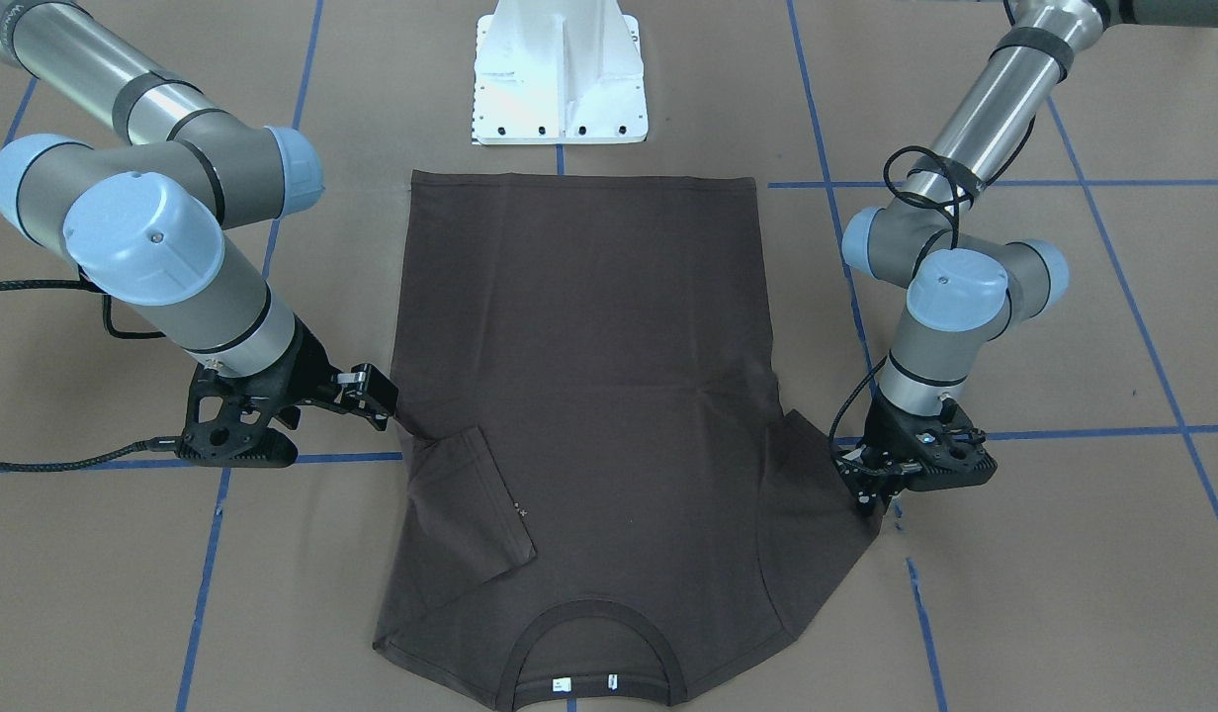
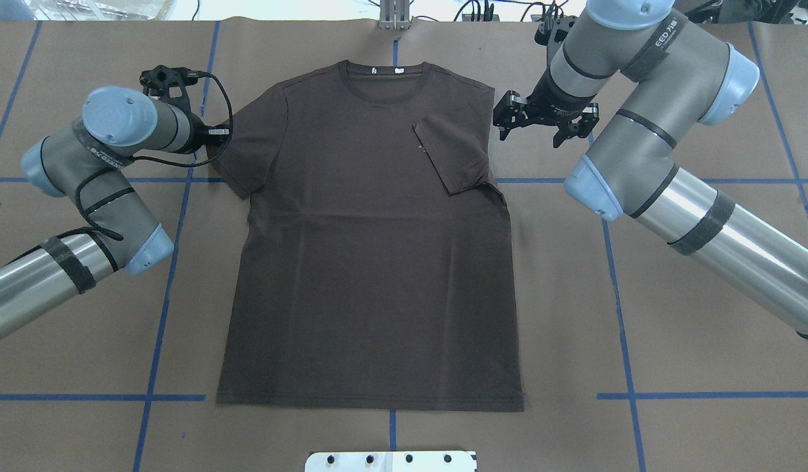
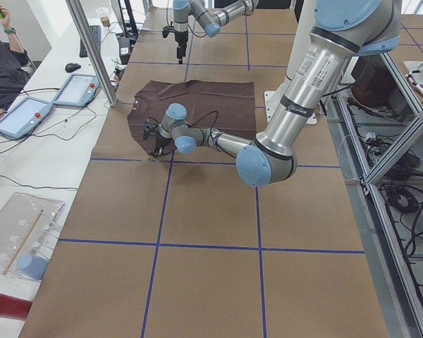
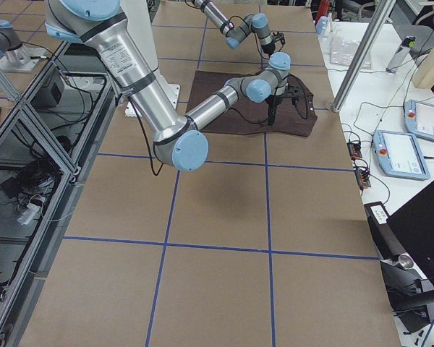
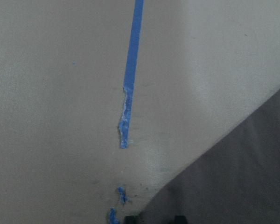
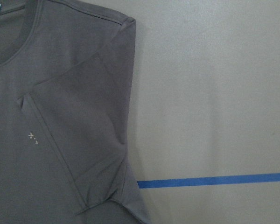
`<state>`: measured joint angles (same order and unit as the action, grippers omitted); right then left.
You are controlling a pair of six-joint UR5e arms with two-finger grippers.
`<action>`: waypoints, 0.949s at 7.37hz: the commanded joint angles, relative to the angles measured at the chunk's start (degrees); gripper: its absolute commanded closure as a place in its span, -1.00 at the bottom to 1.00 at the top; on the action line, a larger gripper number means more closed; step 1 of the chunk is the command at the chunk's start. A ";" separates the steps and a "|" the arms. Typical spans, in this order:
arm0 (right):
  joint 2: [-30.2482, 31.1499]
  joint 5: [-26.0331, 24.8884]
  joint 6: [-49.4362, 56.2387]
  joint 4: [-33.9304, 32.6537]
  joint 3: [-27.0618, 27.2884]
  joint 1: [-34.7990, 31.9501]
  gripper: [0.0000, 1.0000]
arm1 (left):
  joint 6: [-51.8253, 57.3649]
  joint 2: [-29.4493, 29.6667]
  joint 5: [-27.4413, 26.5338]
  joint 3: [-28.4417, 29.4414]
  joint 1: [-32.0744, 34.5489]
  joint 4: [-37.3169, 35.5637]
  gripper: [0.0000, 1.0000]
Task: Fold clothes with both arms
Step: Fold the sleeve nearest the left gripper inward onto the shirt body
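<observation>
T-shirt (image 2: 371, 262) flat, sleeve (image 1: 817, 475) beside left pincer (image 1: 869, 502) (low)

A: Found the T-shirt (image 1: 589, 326) spread flat on the table (image 1: 1064, 593), collar (image 1: 594, 618) nearest the camera?
B: Yes. Noted one sleeve (image 1: 471, 514) folded in over the chest, just beside the right gripper (image 1: 382, 400).
A: And across?
B: Spotted the left gripper (image 1: 869, 491) low at the other sleeve (image 1: 817, 494), right on its edge. Saw a white pedestal (image 1: 560, 79) beyond the hem.
</observation>
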<state>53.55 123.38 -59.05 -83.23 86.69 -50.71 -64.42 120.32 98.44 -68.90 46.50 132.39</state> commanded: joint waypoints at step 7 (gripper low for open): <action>0.86 -0.16 0.34 0.62 0.06 0.00 -1.00 | -7.18 15.70 0.00 -0.48 -4.47 -14.27 1.00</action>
<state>54.31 123.30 -58.78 -82.64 86.73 -50.73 -68.99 131.72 98.53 -73.21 44.33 117.98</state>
